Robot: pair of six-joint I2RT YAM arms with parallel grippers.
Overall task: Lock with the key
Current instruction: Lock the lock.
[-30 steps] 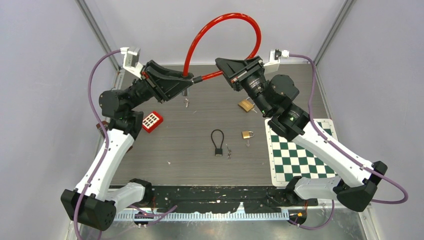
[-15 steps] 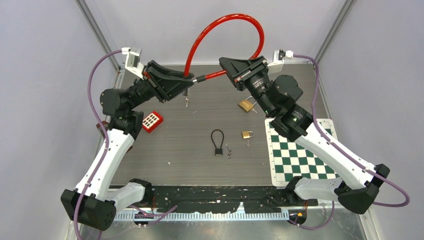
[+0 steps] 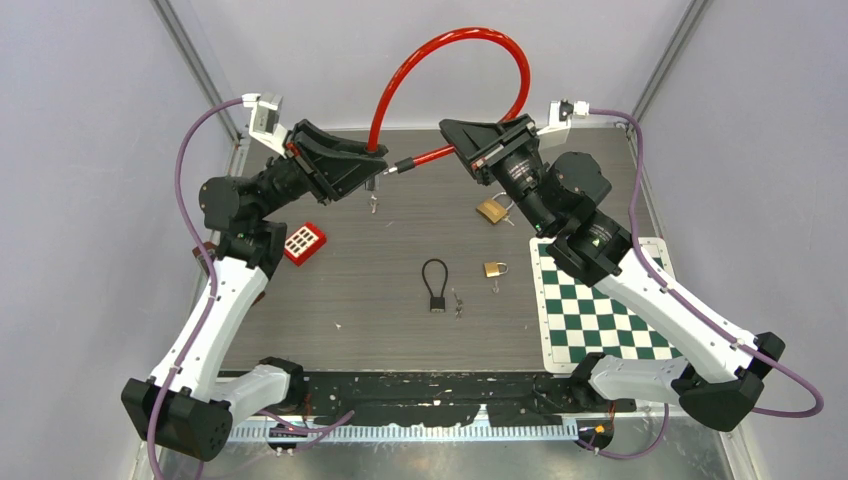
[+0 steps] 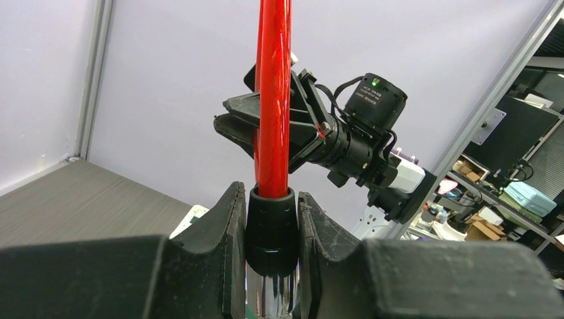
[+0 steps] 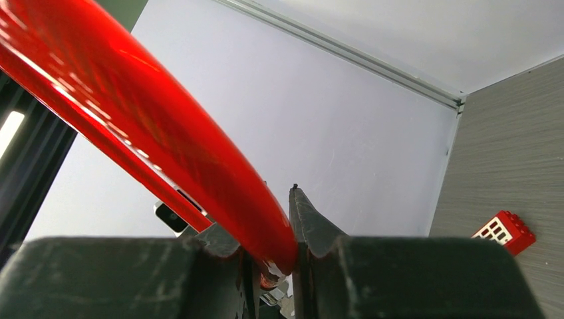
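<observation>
A red cable lock [image 3: 450, 40] arches high between both grippers. My left gripper [image 3: 372, 160] is shut on its black collar [image 4: 271, 219] above a chrome cylinder [image 4: 271, 296]; a key bunch [image 3: 373, 203] hangs below it. My right gripper [image 3: 458, 150] is shut on the red cable [image 5: 133, 113] near its other end. That end's black tip [image 3: 405, 165] points at the left gripper, close beside it. The right gripper also shows in the left wrist view [image 4: 266, 129], behind the cable [image 4: 274, 100].
On the table lie a brass padlock [image 3: 491, 211], a smaller brass padlock [image 3: 494, 269], a black cable padlock [image 3: 435, 285] with keys [image 3: 458, 303] beside it, a red toy brick [image 3: 304, 241] and a green checkered mat [image 3: 600, 310] at the right.
My right arm has shifted slightly right, and the cable's free tip has drawn a little away from the left gripper. The left arm has stayed put.
</observation>
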